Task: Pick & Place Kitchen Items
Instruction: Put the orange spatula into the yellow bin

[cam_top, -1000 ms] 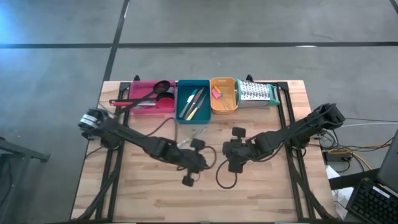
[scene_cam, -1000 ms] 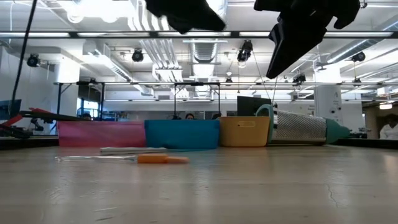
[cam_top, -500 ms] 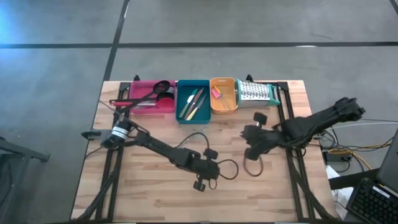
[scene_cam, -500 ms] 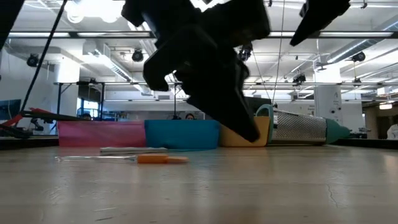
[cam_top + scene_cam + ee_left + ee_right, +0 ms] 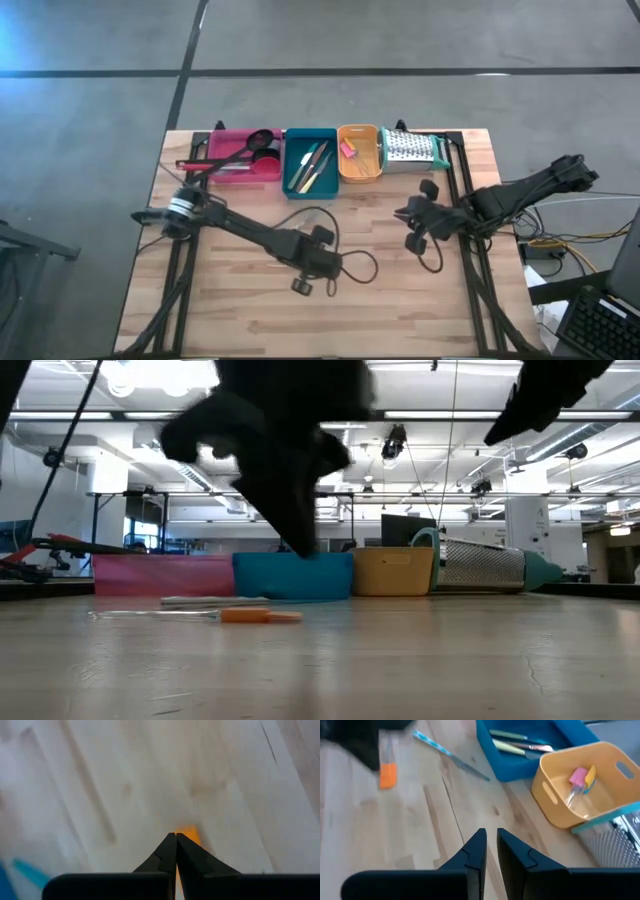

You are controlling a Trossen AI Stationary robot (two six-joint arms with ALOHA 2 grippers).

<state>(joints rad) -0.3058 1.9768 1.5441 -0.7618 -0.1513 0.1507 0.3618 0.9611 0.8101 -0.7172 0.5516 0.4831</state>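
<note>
Wood table [image 5: 240,320] w/ three trays along the far edge in the high view: pink tray [image 5: 246,177], teal tray [image 5: 310,133], orange tray [image 5: 360,176], and a grater [image 5: 410,150] at the row's right end. Most utensils already sit in the trays.

What's left loose: the orange-headed brush or spatula, lying flat on the boards at lower left-centre of the low view, in front of the pink/teal join. A blue-handled knife [image 5: 447,755] lies near it, top centre of the right wrist view, just short of the teal tray. Neither has shifted over the last sec.

What changed: your right gripper [image 5: 491,831] has backed off from mid-table toward the right side of the high view. Its fingers have narrowed to a thin slit, nothing between them. Looks like that arm is out of the job for now.

Your left gripper [image 5: 175,835] has swung round at table centre. In the low view it now hangs in front of the teal tray, above the orange utensil, not touching. Its fingers are pressed fully together, empty, w/ the orange head showing just past the tips in the left wrist view.

Meaning, prob.: the left arm is lining up on the orange brush or spatula. You'd need to spread those fingers before dropping, else the tips will just nudge the head.
</note>
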